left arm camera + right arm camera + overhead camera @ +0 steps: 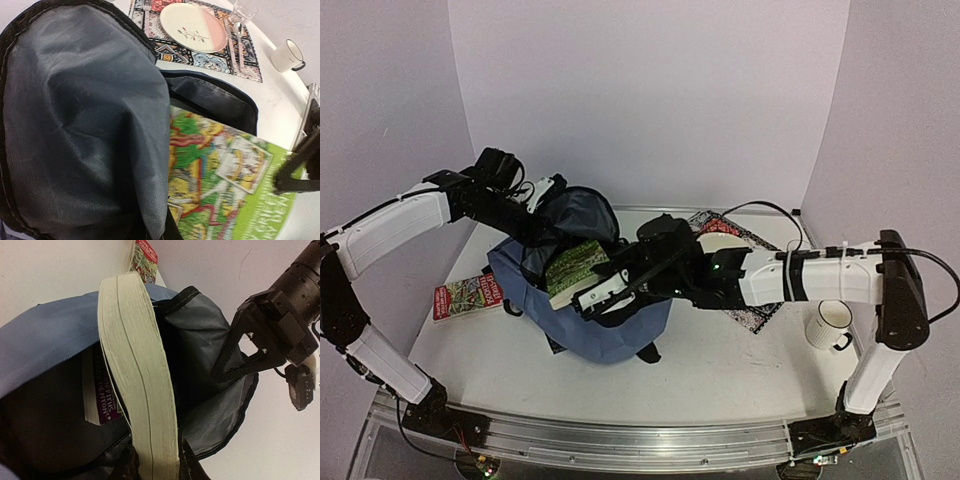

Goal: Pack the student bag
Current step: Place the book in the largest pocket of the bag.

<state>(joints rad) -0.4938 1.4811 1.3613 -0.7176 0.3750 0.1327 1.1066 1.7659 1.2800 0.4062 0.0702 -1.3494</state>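
The student bag [610,335], grey-blue, lies in the middle of the table with its mouth held wide. My left gripper [542,198] is shut on the edge of the bag's dark flap [80,115] and lifts it; in the right wrist view the left gripper [222,372] pinches that rim. My right gripper [603,290] is shut on a thick book with a green illustrated cover [225,175], its pale page edge [137,375] slanting into the opening. Deeper inside lies a book with a purple spine [107,402].
A red-covered book [468,296] lies on the table left of the bag. At the right are a patterned placemat [752,315] with a plate [192,20], cutlery and a glass [243,10], and a white mug [830,325].
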